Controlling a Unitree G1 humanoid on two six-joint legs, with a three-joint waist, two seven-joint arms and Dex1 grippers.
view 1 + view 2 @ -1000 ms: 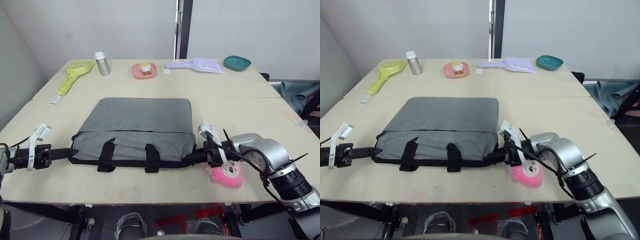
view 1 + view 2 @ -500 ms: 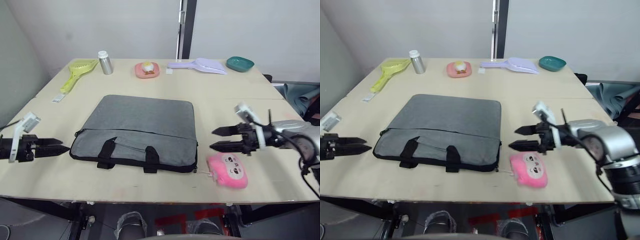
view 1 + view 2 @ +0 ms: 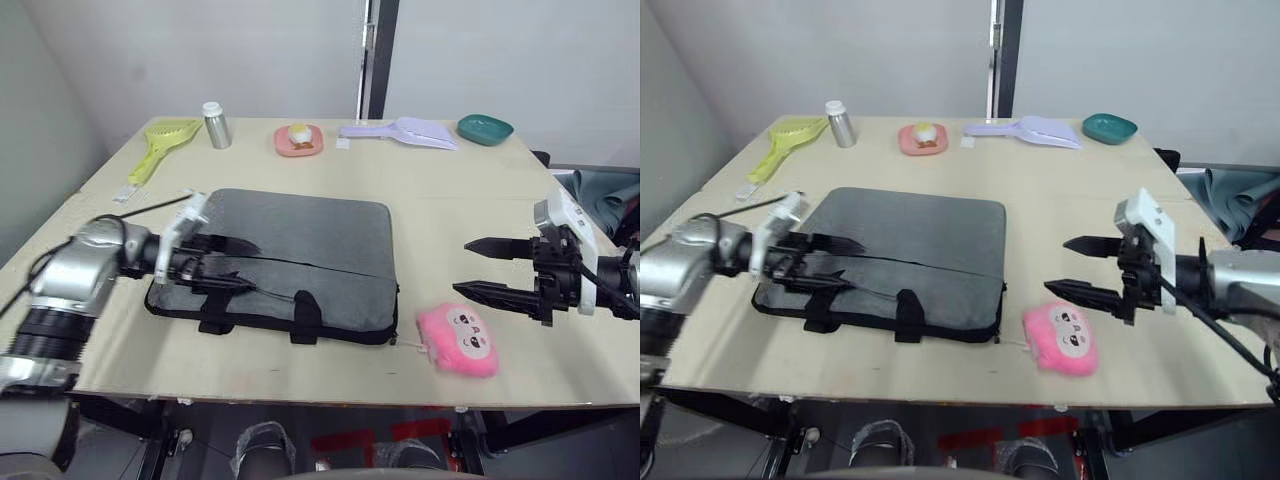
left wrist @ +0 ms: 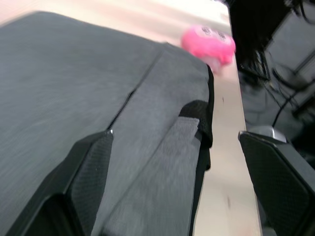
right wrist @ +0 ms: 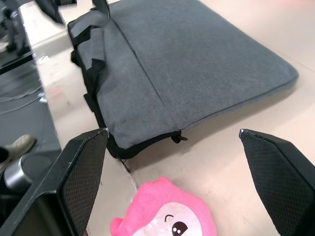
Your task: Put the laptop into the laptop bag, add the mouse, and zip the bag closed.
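Observation:
The laptop bag (image 3: 300, 250) lies flat on the table, grey with black edging and two black strap handles (image 3: 306, 315) at its near edge. Its pink plush charm (image 3: 458, 340) rests on the table beside the bag's near right corner. My left gripper (image 3: 243, 268) is open over the bag's left part, its fingers on either side of the zipper line. My right gripper (image 3: 466, 266) stands open, right of the bag and just beyond the charm, with nothing between its fingers. The laptop and the mouse are out of view.
Along the far edge of the table (image 3: 450, 200) stand a yellow-green scoop (image 3: 155, 145), a silver bottle (image 3: 213, 125), a pink plate (image 3: 299, 139), a lavender scoop (image 3: 400, 131) and a teal dish (image 3: 486, 128).
Both grippers have opened and left the bag's ends. The left one swung in over the bag's left part; the right one drew back to the right. The camera has shifted.

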